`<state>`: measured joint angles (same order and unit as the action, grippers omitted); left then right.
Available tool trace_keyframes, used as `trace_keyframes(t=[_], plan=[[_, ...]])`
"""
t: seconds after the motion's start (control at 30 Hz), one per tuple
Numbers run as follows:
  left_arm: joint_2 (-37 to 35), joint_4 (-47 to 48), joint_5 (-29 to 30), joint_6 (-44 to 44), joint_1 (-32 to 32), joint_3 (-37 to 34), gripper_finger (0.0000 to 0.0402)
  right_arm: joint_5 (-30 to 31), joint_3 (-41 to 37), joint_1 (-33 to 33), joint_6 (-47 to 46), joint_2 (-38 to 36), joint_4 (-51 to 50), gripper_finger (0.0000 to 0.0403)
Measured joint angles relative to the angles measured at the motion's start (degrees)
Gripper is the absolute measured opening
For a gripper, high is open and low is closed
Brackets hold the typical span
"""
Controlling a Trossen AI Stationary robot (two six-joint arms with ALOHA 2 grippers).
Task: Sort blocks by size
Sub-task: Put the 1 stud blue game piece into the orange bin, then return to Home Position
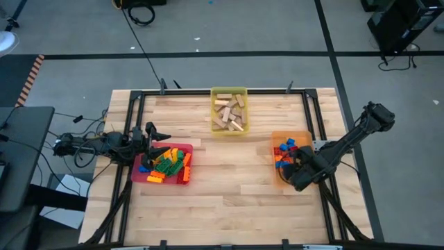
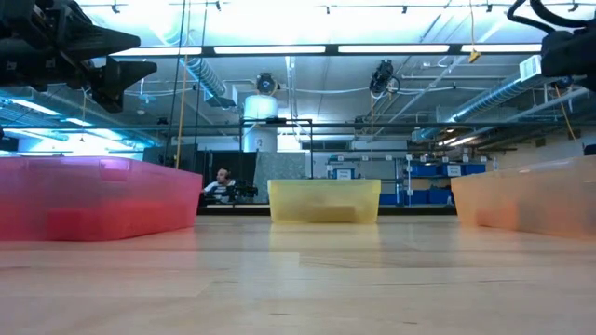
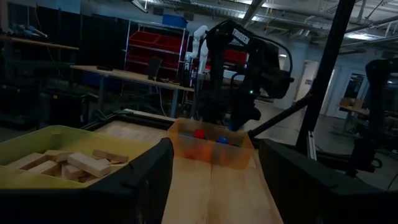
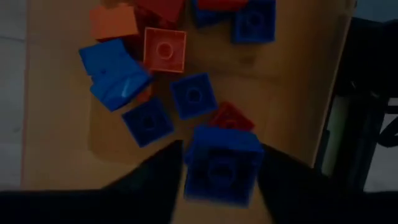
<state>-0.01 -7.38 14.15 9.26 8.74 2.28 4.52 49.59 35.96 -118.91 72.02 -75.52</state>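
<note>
Studded blocks (image 1: 166, 164) in green, yellow, orange and red fill the red tray (image 1: 187, 147) at the table's left. Plain wooden blocks (image 1: 229, 113) lie in the yellow tray (image 1: 229, 90) at the far middle. Small blue, red and orange blocks (image 4: 163, 50) lie in the orange tray (image 1: 274, 160) at the right. My right gripper (image 1: 300, 173) points down over that tray's near part, with a blue block (image 4: 221, 163) between its fingers. My left gripper (image 3: 214, 180) waits open beside the red tray, empty. My right gripper has the small blue block's two opposite sides (image 4: 189, 168) between its two fingers, coming from above and pointing down. The block sits hollow side up, level, above the loose blocks and the tray floor.
A black frame (image 1: 305, 104) runs around the table top. Bare wood lies between the three trays and toward the near edge. In the low view the trays show as red (image 2: 93, 200), yellow (image 2: 324, 200) and orange (image 2: 531, 205) walls.
</note>
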Motion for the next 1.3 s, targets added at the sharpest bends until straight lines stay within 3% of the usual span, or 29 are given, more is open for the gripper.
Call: trace_keyframes(t=[0.17,0.23,0.33,0.5,0.67,0.77,0.83,0.93,1.07,1.3], plan=[[0.00,0.00,0.00,0.00,0.01,0.00,0.0245,-1.61,-0.19,-0.22,-0.02,-0.99,0.45,0.0316],[0.00,-0.01,0.00,0.00,0.01,0.00,0.0245,-1.63,-0.19,-0.22,-0.02,-1.76,0.47,0.0342],[0.00,-0.02,0.00,0.00,0.01,0.00,0.0245,-1.03,-0.17,-0.22,-0.04,-3.63,0.37,0.0350],[0.00,-0.02,0.00,0.00,0.00,0.00,0.0245,6.02,2.38,-0.11,3.91,-6.99,0.33,0.0286],[0.00,-0.02,0.00,0.00,0.00,0.00,0.0245,12.42,4.52,-0.55,11.19,-9.13,0.60,0.0144],[0.00,-0.01,0.00,0.00,0.00,0.00,0.0245,19.30,4.69,-0.56,20.12,-9.71,3.38,0.0050],[0.00,0.00,0.00,0.00,0.01,0.00,0.0245,21.39,4.74,-0.57,27.77,-9.83,6.01,0.0015],[0.00,0.00,0.00,0.00,0.01,0.00,0.0245,21.37,4.75,-0.59,38.66,-9.79,6.88,0.0030],[0.00,-0.01,0.00,0.00,0.02,0.00,0.0245,22.06,4.73,-0.59,41.20,-9.13,6.86,0.0069],[0.00,-0.02,-0.01,0.00,0.00,0.00,0.0245,33.88,4.67,-1.29,51.57,-7.70,11.84,0.0085]])
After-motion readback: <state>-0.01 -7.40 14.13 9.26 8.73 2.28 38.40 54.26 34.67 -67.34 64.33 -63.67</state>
